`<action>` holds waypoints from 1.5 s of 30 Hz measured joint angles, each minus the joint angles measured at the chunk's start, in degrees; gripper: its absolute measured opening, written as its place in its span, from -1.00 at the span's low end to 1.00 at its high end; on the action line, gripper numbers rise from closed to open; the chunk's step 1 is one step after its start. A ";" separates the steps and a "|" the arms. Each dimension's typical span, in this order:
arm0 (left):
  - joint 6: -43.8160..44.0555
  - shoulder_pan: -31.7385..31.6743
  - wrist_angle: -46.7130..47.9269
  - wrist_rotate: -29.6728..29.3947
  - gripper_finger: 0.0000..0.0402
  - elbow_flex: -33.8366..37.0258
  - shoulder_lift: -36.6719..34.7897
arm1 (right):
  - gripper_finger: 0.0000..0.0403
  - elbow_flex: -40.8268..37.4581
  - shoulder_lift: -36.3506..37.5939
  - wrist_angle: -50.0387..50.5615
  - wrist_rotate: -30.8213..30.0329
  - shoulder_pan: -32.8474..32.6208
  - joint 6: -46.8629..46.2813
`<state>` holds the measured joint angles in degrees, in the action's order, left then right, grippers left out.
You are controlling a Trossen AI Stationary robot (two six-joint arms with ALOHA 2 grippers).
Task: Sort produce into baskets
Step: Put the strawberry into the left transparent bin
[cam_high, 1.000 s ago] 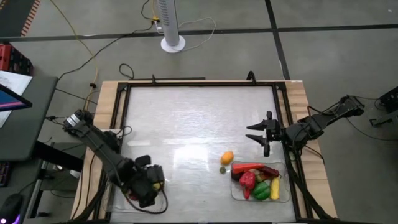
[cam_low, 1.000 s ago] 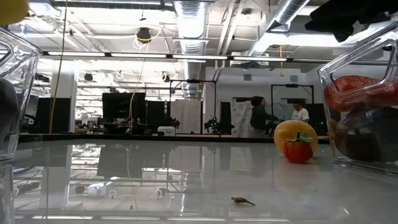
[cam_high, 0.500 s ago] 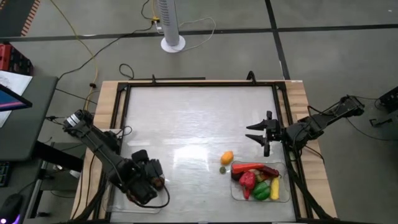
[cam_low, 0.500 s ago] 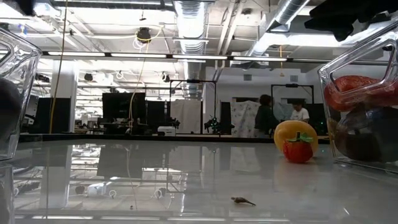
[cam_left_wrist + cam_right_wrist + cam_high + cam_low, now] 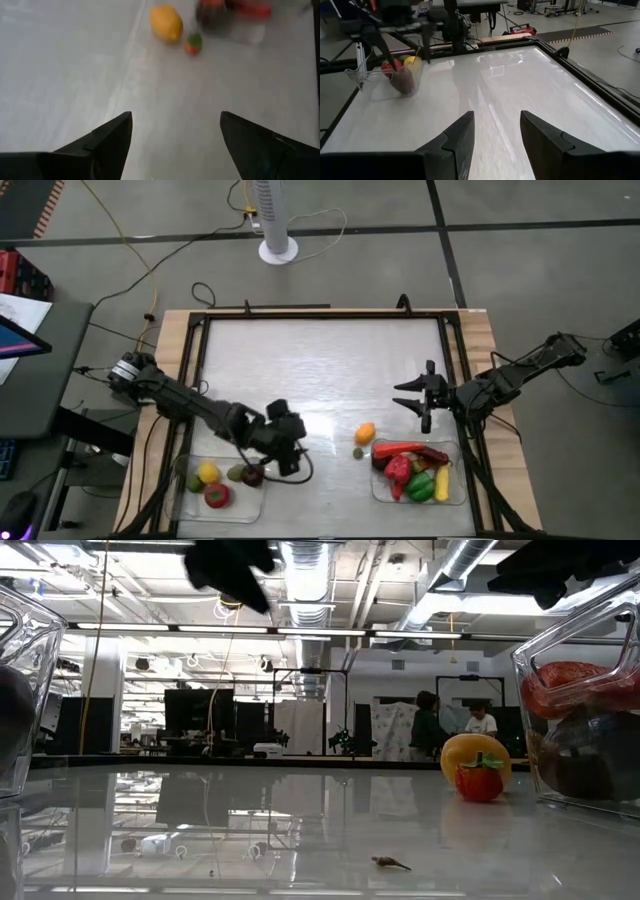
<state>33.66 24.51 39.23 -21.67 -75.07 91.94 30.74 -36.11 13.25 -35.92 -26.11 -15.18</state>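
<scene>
1. Motion came from the left gripper [image 5: 285, 442]: it had left the left basket [image 5: 190, 498] and swung toward table centre, fingers apart and empty, likely heading for the loose yellow fruit [image 5: 365, 433].
2. Right gripper [image 5: 412, 392] waited at three o'clock, fingers apart.
3. Left basket held five pieces; right basket [image 5: 458, 498], at five o'clock, held several more.

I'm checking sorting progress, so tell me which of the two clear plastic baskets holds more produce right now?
The clear plastic basket near the right gripper, basket, is heaped with produce; the other clear basket, by the left gripper, holds only a few pieces.
</scene>
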 joint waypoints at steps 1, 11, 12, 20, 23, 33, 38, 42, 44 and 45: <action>-1.43 -0.90 -2.98 0.01 0.44 1.11 0.00 | -0.08 0.00 -0.14 -0.09 0.00 0.00 0.00; -9.42 -4.93 -30.60 1.55 0.44 12.93 0.00 | -0.08 0.00 0.20 -0.39 -1.58 0.00 0.21; -9.86 -5.11 -32.64 1.69 0.44 13.84 0.00 | -0.08 0.00 0.20 -0.40 -1.70 0.00 0.23; -10.57 -6.42 -35.65 1.73 0.44 15.34 0.02 | -0.08 0.00 0.17 -0.46 -1.77 0.00 0.24; -10.57 -6.39 -37.32 3.22 0.44 15.33 0.02 | -0.08 0.00 0.19 -0.54 -1.79 0.00 0.24; -13.51 -6.16 -43.70 7.93 0.44 9.56 10.67 | -0.08 0.00 0.14 -0.62 -1.84 0.42 0.48; -17.98 -6.68 -43.41 7.82 0.44 3.49 18.01 | -0.08 0.00 0.14 -0.46 -1.84 0.35 0.63; -22.71 -6.84 -43.27 7.49 0.44 -0.49 23.54 | -0.08 0.00 0.12 -0.32 -1.83 0.36 0.66; -25.23 -6.84 -42.92 7.77 0.44 -2.44 26.36 | -0.08 0.00 0.14 -0.23 -1.80 0.37 0.65; -26.46 -6.85 -43.17 7.85 0.44 -3.22 27.69 | -0.08 0.00 0.10 -0.13 -1.79 0.37 0.63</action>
<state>7.20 17.65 -3.94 -13.82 -78.29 119.64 30.74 -36.01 13.11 -37.71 -25.74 -14.55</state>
